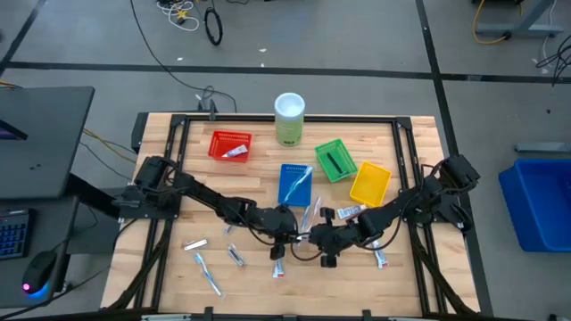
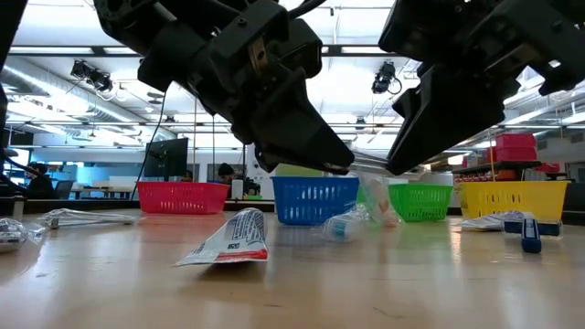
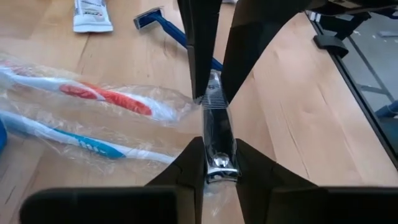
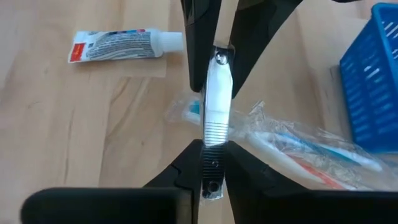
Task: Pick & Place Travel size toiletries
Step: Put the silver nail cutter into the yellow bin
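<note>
We found both arms stretched low toward the table's middle, meeting tip to tip just in front of the blue basket (image 1: 295,183). The left gripper (image 3: 214,167) was clamped on one end of a slim silvery nail clipper (image 3: 216,134); the right gripper (image 4: 211,167) was clamped on its other end. The clipper's long axis ran straight between the two grippers, held above the tabletop. Two wrapped toothbrushes (image 3: 93,118) lay just beside it, and a white mini tube (image 4: 124,45) lay nearby.
</note>
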{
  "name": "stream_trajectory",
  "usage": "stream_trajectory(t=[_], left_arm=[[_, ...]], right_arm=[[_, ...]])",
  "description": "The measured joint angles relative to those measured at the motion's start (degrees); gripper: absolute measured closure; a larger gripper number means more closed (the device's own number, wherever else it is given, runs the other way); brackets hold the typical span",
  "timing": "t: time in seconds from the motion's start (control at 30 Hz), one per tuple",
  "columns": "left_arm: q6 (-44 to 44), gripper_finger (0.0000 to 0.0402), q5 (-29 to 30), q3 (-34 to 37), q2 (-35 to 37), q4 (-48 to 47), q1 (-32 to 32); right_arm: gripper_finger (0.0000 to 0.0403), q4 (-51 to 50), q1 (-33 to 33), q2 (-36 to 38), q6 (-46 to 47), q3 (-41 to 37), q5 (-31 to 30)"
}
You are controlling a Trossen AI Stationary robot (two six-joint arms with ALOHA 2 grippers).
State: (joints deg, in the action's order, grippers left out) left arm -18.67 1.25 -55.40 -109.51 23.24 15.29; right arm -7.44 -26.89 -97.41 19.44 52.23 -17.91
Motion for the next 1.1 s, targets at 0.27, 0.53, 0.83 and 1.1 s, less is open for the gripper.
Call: stream_trajectory(t=[0.27, 0.53, 0.83, 1.1], left_arm=[[0.41, 0.0335, -2.47, 0.00, 0.00, -0.50, 0.17], [4.07, 0.0331, -3.15, 0.00, 0.00, -0.11, 0.19], [5.56, 0.0331, 2.04, 0.00, 0.00, 0.17, -0.22], [8.68, 0.0335, 3.84, 0.00, 0.00, 0.22, -0.78]], right_arm=[[0.0278, -0.35, 0.00, 0.02, 5.96, 0.00, 4.32], [0.0226, -0.57, 0.00, 0.89, 7.25, 0.00, 10.32], [0.0187, 3.83, 2.79, 0.96, 0.54, 0.00, 4.79], [0.0162, 0.81, 4.88, 0.92, -0.42, 0.00, 8.13]])
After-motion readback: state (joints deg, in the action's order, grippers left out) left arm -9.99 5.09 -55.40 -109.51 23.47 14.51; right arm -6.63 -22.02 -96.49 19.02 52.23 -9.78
